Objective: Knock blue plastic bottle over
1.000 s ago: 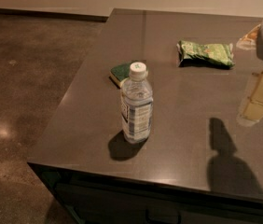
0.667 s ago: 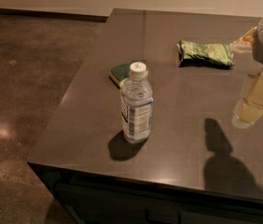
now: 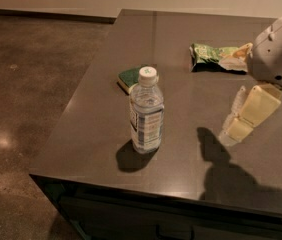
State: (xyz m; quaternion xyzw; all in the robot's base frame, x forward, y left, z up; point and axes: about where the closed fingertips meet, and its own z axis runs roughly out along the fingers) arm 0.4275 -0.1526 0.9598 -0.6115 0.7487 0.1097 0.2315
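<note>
The blue plastic bottle [image 3: 146, 115] stands upright near the front left of the dark table [image 3: 101, 129]. It is clear and bluish, with a white cap and a blue-and-white label. My gripper [image 3: 231, 130] hangs over the table to the right of the bottle, at about the height of the label, and a clear gap lies between them. The white arm housing [image 3: 276, 54] is above it at the right edge. The gripper's shadow falls on the table below it.
A green sponge [image 3: 130, 77] lies just behind the bottle. A green snack bag [image 3: 216, 56] lies at the back right, partly behind the arm. The table's left and front edges drop to a brown polished floor [image 3: 26, 109].
My gripper has moved left toward the bottle, and its shadow has shifted left with it. The bottle, sponge and bag have not moved.
</note>
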